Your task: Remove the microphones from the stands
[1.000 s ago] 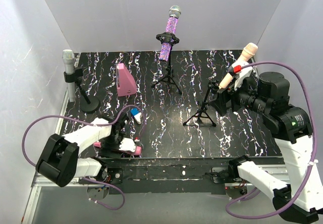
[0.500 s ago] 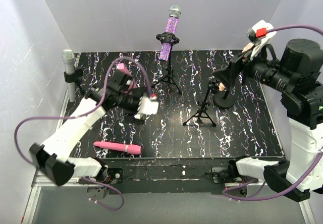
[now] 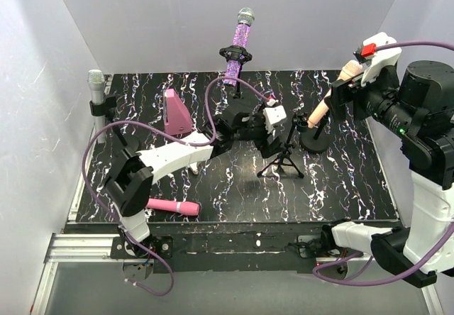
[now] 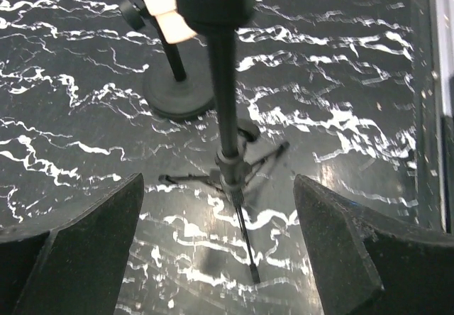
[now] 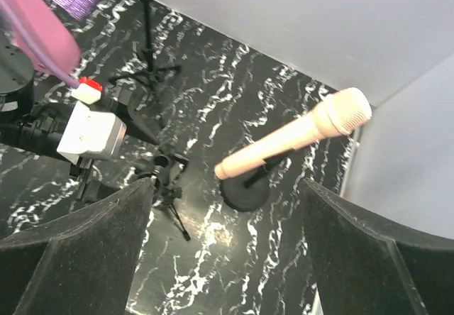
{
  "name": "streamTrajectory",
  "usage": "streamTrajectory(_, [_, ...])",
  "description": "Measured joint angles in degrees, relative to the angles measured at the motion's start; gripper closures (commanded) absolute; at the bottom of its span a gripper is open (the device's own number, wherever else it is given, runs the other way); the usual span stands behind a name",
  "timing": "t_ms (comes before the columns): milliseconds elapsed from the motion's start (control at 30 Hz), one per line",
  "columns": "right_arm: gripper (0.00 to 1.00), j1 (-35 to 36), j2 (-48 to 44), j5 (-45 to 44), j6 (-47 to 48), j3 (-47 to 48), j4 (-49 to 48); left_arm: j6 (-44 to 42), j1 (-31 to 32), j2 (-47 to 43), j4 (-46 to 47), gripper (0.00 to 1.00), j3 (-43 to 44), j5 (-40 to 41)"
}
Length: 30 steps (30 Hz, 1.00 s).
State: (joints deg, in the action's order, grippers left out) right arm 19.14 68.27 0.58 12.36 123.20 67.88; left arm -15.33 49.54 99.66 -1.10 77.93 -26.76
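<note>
Peach mic (image 5: 294, 139) slants on its stand (image 5: 245, 191) just ahead of the open right end effector (image 5: 225, 187), seemingly lined up with its gap; open left end effector (image 4: 218, 180) is farther

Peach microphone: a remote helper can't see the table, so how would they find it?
On the black marbled table, go to the right rear, where a round-based stand sits beside a bare tripod stand. The peach microphone sits tilted in the round-based one. It alone is smooth peach: the purple microphone glitters, the silver microphone stands far left.
</note>
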Motion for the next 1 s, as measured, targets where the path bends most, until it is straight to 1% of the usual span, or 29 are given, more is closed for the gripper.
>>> streamTrajectory(67, [0.09,0.00,-0.24,-2.16,0.72,-0.35,0.52,3.34,1.07,2.58,5.11,0.22,0.00,2.47])
streamTrajectory(167, [0.09,-0.11,-2.69,-4.94,1.79,-4.61,0.76,6.45,2.19,5.27,9.51,0.31,0.13,4.74])
streamTrajectory(300, [0.10,-0.76,-5.38,-7.96,2.75,-7.65,1.22,9.03,3.54,7.34,12.96,0.39,1.09,7.52])
streamTrajectory(400, [0.10,-1.33,-6.91,-8.92,2.78,-10.32,1.01,9.86,3.91,7.41,13.68,0.50,1.90,8.68])
streamTrajectory(467, [0.10,-2.05,-7.96,-8.81,2.38,-12.37,1.20,10.27,3.96,7.41,13.88,0.60,2.80,8.98])
streamTrajectory(500, [0.10,-2.60,-8.35,-8.22,1.84,-13.46,1.40,10.47,3.96,7.41,14.03,0.69,3.26,8.96])
streamTrajectory(533, [0.10,-3.41,-8.57,-7.37,0.96,-14.69,1.68,10.69,3.96,7.39,14.14,0.80,3.72,8.79])
streamTrajectory(600, [0.10,-4.90,-8.46,-5.46,-0.48,-16.52,2.36,11.23,3.96,7.39,14.36,0.96,4.37,8.48])
streamTrajectory(633, [0.10,-5.90,-8.15,-4.31,-1.40,-17.35,2.82,11.28,3.96,7.39,14.45,1.00,4.48,8.11])
streamTrajectory(733, [0.10,-9.42,-6.54,1.22,-3.65,-18.18,4.68,11.52,3.96,7.39,14.05,1.00,4.55,8.15])
streamTrajectory(833, [0.07,-12.92,-4.74,9.22,-4.61,-19.37,5.92,11.47,3.96,7.06,13.38,1.00,4.55,8.28])
streamTrajectory(1000, [0.05,-16.06,-3.89,23.32,-4.72,-24.61,6.49,11.34,3.23,3.56,7.67,1.00,3.91,7.91])
